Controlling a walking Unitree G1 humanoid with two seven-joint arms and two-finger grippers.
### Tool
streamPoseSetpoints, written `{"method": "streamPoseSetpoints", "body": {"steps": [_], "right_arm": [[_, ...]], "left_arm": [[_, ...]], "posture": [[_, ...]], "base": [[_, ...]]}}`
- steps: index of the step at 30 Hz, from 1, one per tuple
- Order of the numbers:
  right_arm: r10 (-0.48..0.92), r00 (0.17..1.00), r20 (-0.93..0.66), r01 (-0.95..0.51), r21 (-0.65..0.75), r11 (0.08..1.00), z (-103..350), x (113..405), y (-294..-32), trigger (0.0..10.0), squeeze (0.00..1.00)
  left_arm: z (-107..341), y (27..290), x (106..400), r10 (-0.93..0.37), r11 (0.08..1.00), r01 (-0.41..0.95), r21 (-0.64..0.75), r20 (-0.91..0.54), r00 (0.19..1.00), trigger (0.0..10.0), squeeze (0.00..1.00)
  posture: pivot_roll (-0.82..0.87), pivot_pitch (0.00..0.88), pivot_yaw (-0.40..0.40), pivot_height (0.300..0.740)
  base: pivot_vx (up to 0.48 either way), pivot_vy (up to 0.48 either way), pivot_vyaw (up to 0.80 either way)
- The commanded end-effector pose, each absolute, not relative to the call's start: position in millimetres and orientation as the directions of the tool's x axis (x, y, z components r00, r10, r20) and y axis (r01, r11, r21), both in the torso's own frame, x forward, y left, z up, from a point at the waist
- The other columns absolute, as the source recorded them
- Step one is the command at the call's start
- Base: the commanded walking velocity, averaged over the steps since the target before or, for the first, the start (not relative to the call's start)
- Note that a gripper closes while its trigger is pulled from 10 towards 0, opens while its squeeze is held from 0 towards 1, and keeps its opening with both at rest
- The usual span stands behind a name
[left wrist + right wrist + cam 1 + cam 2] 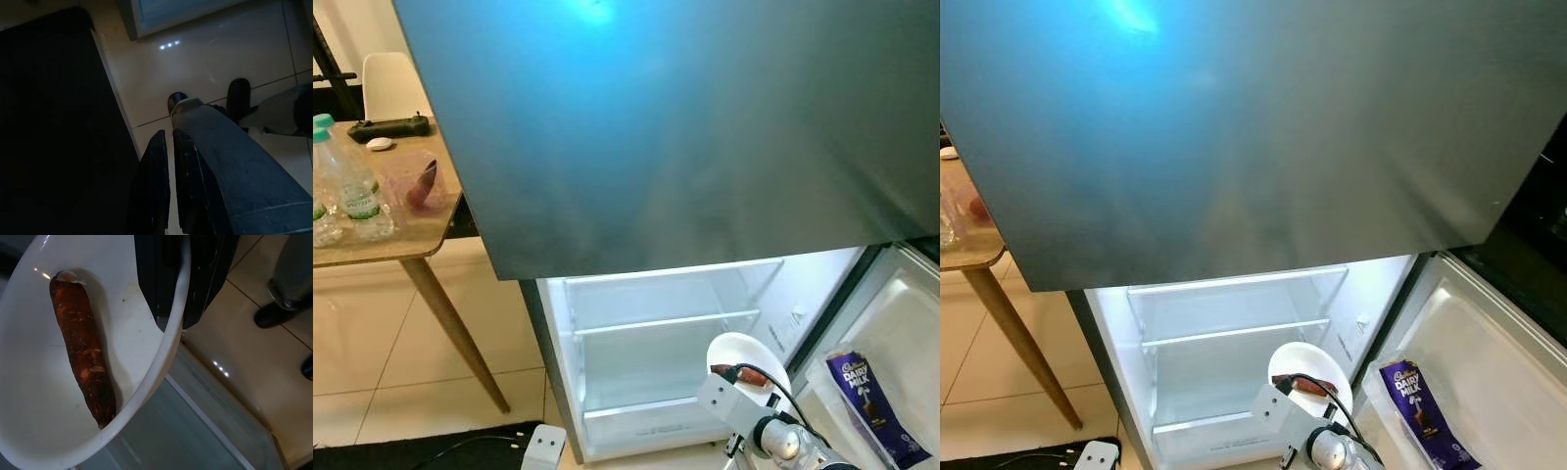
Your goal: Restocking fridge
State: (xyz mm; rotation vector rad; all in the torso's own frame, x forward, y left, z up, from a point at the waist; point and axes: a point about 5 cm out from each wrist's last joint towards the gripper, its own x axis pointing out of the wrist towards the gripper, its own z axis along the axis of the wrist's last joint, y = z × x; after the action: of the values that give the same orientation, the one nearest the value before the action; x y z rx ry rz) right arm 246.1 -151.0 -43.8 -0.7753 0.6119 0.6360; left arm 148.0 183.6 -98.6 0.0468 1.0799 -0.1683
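While right gripper [171,308] pinches rim of white bowl [44,431] holding sweet potato [83,357], probably, step: carry toward open fridge [656,323]. Next: level slide onto shelf [666,321]. Left gripper [168,171] idle, fingers nearly together, empty.

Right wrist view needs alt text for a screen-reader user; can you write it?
The right hand grips the rim of a white bowl holding one reddish-brown sweet potato. Below it lie a glass fridge shelf and tiled floor, with a person's dark shoe nearby.
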Motion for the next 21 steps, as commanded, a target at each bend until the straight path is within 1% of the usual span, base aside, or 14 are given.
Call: {"method": "streamPoseSetpoints", "body": {"steps": [1, 2, 9, 11, 12, 13, 18, 21], "right_arm": [[0.312, 0.66, -0.683, -0.718, -0.454, 0.527, -39, 252, -149, 10.0, 0.0], [0.318, 0.658, -0.682, -0.722, -0.453, 0.523, -38, 252, -148, 10.0, 0.0], [0.374, 0.639, -0.673, -0.748, -0.43, 0.505, -36, 254, -137, 10.0, 0.0], [0.409, 0.621, -0.668, -0.77, -0.424, 0.477, -35, 254, -130, 10.0, 0.0], [0.409, 0.621, -0.668, -0.77, -0.424, 0.477, -35, 254, -130, 10.0, 0.0], [0.438, 0.607, -0.663, -0.787, -0.423, 0.45, -33, 254, -125, 10.0, 0.0], [0.482, 0.598, -0.641, -0.8, -0.433, 0.415, -28, 258, -116, 10.0, 0.0], [0.533, 0.584, -0.611, -0.811, -0.443, 0.381, -21, 263, -106, 10.0, 0.0]], "left_arm": [[-99, 187, 146, -0.098, 0.984, 0.175, -0.019, -0.887, 0.452, 10.0, 0.0], [-99, 188, 147, -0.09, 0.985, 0.173, -0.012, -0.886, 0.454, 10.0, 0.0], [-99, 188, 147, -0.087, 0.986, 0.165, -0.012, -0.885, 0.457, 10.0, 0.0], [-99, 188, 147, -0.089, 0.986, 0.169, -0.012, -0.885, 0.456, 10.0, 0.0], [-99, 188, 147, -0.089, 0.986, 0.169, -0.012, -0.885, 0.456, 10.0, 0.0], [-99, 188, 147, -0.09, 0.985, 0.172, -0.012, -0.886, 0.455, 10.0, 0.0], [-98, 188, 148, -0.094, 0.983, 0.185, -0.007, -0.882, 0.462, 10.0, 0.0], [-94, 189, 158, -0.087, 0.985, 0.171, 0.0, -0.861, 0.5, 10.0, 0.0]], "posture": [[-0.03, 0.0, -0.022, 0.74], [-0.03, 0.0, -0.022, 0.74], [-0.04, 0.0, -0.023, 0.74], [-0.04, 0.0, -0.023, 0.74], [-0.04, 0.0, -0.023, 0.74], [-0.04, 0.0, -0.024, 0.74], [-0.04, 0.0, -0.024, 0.74], [-0.04, 0.0, -0.024, 0.74]], "base": [[0.0, -0.409, 0.0], [0.0, -0.409, 0.0], [0.0, 0.0, 0.0], [0.0, 0.0, 0.0], [0.0, 0.0, 0.0], [0.0, 0.0, 0.0], [0.0, 0.0, 0.0], [0.0, 0.0, 0.0]]}}
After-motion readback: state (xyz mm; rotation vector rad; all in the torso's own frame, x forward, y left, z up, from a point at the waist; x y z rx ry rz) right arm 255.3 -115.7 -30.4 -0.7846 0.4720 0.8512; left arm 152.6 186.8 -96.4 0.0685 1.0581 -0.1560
